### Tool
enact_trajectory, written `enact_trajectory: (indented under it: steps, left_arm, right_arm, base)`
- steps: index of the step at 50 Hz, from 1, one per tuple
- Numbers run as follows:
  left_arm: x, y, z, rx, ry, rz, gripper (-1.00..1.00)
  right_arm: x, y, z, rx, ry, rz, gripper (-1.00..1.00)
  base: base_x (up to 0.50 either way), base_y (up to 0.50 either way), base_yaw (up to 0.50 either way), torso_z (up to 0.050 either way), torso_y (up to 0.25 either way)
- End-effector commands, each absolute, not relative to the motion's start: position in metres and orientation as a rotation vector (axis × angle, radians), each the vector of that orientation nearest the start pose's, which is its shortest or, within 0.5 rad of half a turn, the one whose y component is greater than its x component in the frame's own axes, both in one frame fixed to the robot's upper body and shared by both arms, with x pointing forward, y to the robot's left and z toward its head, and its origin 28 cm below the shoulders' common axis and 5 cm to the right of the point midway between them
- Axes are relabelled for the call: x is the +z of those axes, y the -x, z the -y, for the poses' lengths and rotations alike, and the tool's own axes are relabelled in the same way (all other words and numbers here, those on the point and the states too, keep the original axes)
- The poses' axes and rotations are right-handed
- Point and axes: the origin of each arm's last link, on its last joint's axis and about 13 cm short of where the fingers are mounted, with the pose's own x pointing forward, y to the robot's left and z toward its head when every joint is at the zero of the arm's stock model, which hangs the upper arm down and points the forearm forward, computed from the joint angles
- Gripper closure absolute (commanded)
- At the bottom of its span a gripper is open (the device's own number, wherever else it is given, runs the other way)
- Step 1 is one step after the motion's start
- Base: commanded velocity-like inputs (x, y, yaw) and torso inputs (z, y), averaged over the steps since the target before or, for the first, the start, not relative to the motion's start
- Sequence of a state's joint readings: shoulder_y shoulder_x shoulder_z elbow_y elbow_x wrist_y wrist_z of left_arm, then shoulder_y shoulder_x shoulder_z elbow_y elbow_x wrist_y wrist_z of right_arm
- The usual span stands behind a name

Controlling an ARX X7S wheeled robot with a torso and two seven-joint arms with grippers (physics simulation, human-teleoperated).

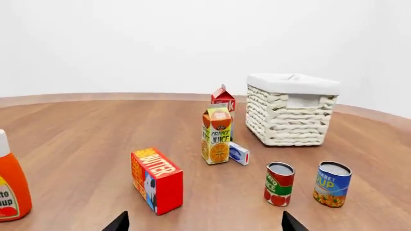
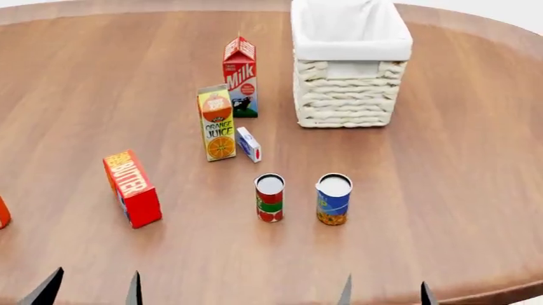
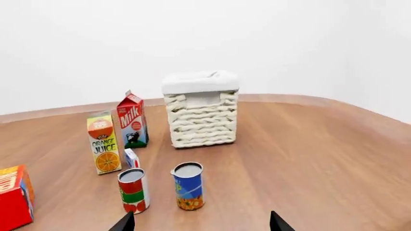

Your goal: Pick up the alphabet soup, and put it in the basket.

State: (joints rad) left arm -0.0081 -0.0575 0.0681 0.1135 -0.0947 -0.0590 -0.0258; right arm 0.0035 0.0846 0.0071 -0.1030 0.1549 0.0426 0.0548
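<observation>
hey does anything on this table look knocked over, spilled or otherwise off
Nothing stands out. The alphabet soup and the red-and-green can stand upright side by side, the cartons are upright, and the basket sits square. No spill or damage shows.

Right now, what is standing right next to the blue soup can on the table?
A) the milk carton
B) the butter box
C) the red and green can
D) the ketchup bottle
C. In the head view the red and green can stands upright just beside the alphabet soup, apart from it, while every other item on the table sits farther away.
</observation>
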Motion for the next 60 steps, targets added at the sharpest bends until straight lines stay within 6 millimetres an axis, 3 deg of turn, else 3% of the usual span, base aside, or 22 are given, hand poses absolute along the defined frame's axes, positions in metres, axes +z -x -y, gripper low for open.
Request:
enact_trajectory:
  steps: [1,4,8,18,21,29,60]
  left_arm:
    - [0.050,-0.214,-0.213,-0.022,0.051,0.138,-1.00]
    - [0.081,-0.213,-0.228,0.013,0.051,0.219,-1.00]
    - [0.091,-0.214,-0.236,0.013,0.032,0.237,-1.00]
    - [0.092,-0.201,-0.238,0.016,0.061,0.247,-1.00]
    - [0.091,-0.201,-0.238,0.016,0.062,0.245,-1.00]
    - [0.091,-0.207,-0.241,0.023,0.059,0.254,-1.00]
    - [0.112,-0.214,-0.244,0.038,0.065,0.286,-1.00]
  right_arm:
    - [0.042,-0.210,0.123,-0.055,-0.075,0.073,-1.00]
    - [0.045,-0.206,0.123,-0.040,-0.103,0.080,-1.00]
    - [0.045,-0.205,0.118,-0.026,-0.082,0.078,-1.00]
    - [0.040,-0.197,0.122,-0.044,-0.078,0.071,-1.00]
    - [0.041,-0.196,0.122,-0.059,-0.036,0.082,-1.00]
    - [0.045,-0.201,0.126,-0.091,-0.125,0.084,-1.00]
    - [0.072,-0.201,0.133,-0.112,-0.133,0.155,-1.00]
  base:
    - [0.50,0.01,0.00,0.000,0.000]
    - [0.50,0.01,0.00,0.000,0.000]
    - [0.50,0.00,0.00,0.000,0.000]
    - [0.15,0.00,0.00,0.000,0.000]
    - [0.08,0.33,0.00,0.000,0.000]
    - [0.03,0.12,0.00,0.000,0.000]
    - [0.50,0.00,0.00,0.000,0.000]
